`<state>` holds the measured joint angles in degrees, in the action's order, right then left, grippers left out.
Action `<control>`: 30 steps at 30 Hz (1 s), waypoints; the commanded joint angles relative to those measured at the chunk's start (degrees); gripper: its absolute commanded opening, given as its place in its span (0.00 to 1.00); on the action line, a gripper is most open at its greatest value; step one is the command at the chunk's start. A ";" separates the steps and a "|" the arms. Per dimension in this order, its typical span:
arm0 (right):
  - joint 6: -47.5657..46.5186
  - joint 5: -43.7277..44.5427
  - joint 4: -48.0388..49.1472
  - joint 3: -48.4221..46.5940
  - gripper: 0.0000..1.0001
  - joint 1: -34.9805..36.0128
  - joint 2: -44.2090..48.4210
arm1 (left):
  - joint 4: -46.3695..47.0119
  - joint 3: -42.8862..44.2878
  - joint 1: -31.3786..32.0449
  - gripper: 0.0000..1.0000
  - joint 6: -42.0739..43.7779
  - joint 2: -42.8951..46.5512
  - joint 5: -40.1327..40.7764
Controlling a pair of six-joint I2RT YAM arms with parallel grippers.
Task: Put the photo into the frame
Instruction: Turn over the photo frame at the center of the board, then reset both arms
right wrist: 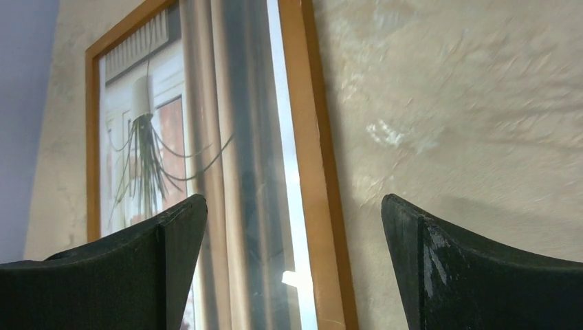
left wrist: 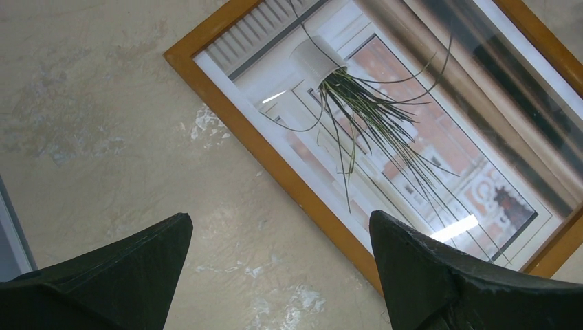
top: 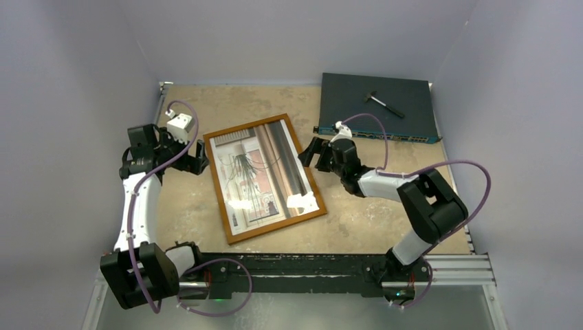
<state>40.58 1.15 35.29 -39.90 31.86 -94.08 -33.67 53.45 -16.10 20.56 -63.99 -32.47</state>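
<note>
The frame [top: 217, 188], thin orange-brown wood, lies flat and turned at an angle on the beige table. The photo [top: 265, 179] lies inside it, picture up, showing a hanging plant and brown stripes; glare hides its lower corners. My left gripper [top: 199, 157] is open beside the frame's left edge. In the left wrist view it [left wrist: 280, 216] hangs above bare table, with the frame [left wrist: 271, 165] and photo [left wrist: 385, 130] under its right finger. My right gripper [top: 307, 152] is open at the right edge. Here it [right wrist: 293, 199] straddles the frame [right wrist: 313, 137] beside the photo [right wrist: 206, 124], holding nothing.
A dark flat electronics box [top: 357, 103] lies at the back right with a small hammer-like tool [top: 383, 103] on top. Pale walls close in the table on the left, back and right. A metal rail [top: 302, 265] with both arm bases runs along the near edge.
</note>
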 commanded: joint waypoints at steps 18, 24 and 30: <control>-26.88 43.38 6.81 13.30 0.99 -5.48 24.72 | 53.11 -25.76 2.50 1.00 -15.79 -9.66 6.73; -32.64 41.97 20.90 20.24 0.99 -11.79 27.21 | 71.00 -31.53 3.72 1.00 -18.76 -14.36 4.83; -37.79 40.67 40.09 26.71 0.99 -16.31 19.69 | 86.38 -32.85 5.24 1.00 -23.35 -22.64 6.18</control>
<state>8.08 41.01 58.13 -15.46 17.74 -69.49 37.41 20.34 -11.79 1.87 -83.00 -26.57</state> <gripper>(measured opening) 0.987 0.996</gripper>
